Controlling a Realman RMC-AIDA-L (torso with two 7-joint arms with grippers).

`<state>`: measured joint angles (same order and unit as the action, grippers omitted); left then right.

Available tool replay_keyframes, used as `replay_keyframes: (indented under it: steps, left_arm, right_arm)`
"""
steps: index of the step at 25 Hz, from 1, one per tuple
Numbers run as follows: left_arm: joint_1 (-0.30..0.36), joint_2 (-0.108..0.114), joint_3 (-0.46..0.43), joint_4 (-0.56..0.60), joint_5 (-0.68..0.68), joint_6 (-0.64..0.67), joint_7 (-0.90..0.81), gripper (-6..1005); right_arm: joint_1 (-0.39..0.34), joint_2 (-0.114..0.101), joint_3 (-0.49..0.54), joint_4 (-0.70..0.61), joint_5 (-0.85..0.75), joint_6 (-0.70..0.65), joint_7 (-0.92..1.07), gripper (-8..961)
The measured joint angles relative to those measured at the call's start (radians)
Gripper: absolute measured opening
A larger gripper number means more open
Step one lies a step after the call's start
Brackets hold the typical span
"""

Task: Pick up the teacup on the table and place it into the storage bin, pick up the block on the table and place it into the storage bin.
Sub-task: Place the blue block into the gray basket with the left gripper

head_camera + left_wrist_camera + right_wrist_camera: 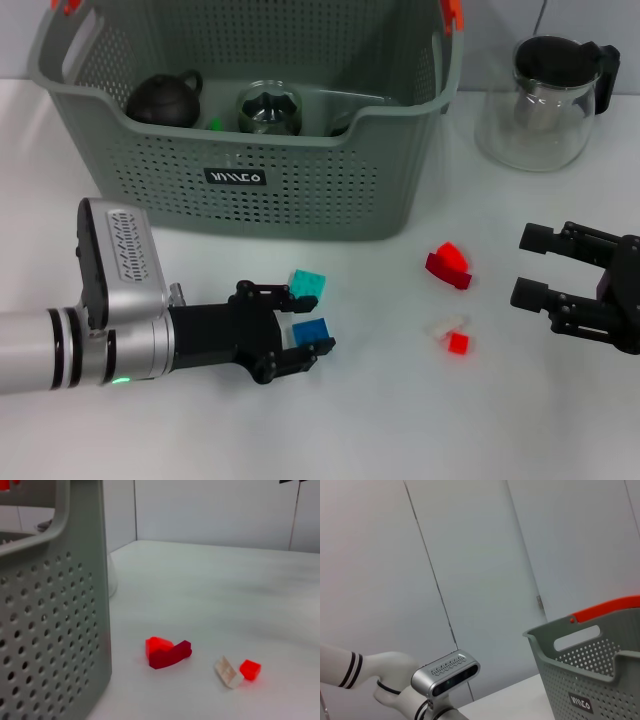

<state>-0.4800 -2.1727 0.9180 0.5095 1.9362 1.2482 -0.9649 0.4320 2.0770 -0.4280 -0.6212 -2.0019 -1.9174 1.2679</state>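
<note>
We saw the storage bin (250, 190) standing toward the far left part of the white table (380, 420), its black label (235, 177) facing the robot and orange clips (453, 12) at its upper corners. Inside it, against the near wall, sat a dark round teapot (165, 98), a glass teacup (268, 108) beside that, and a small green piece (214, 125) between them. A glass teapot (548, 100) with a black lid stood on the table near the far right corner, just beside the bin.

We found the left gripper (298, 320) low over the table in front of the bin, its jaws on either side of a dark blue block (310, 331); whether the fingers touched the block we could not tell. A teal block (307, 284) lay just beyond it, close to the upper finger. The right gripper (535, 266) hovered by the right edge of the table with its jaws apart and nothing between them.

Between the two grippers lay a dark red block (448, 266) with a brighter red piece against it, and nearer the front edge a small red cube (458, 343) touching a whitish block (446, 325). In the left wrist view we saw these same pieces: the red pair (167, 653) near the bin's corner (95, 630), and the whitish block (228, 671) beside the red cube (250, 669).

In the right wrist view we saw the bin's perforated wall (600, 680) and the left arm's silver camera housing (446, 672).
</note>
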Motion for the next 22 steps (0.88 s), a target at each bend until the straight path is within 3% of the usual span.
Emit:
replay_keyframes:
  steps: [22]
  left_arm:
    - [-0.008,-0.002,0.034,-0.027,0.006,-0.081,0.003,525]
  right_arm:
    - [0.002,0.000,0.000,0.000,0.000,0.000,-0.001,792]
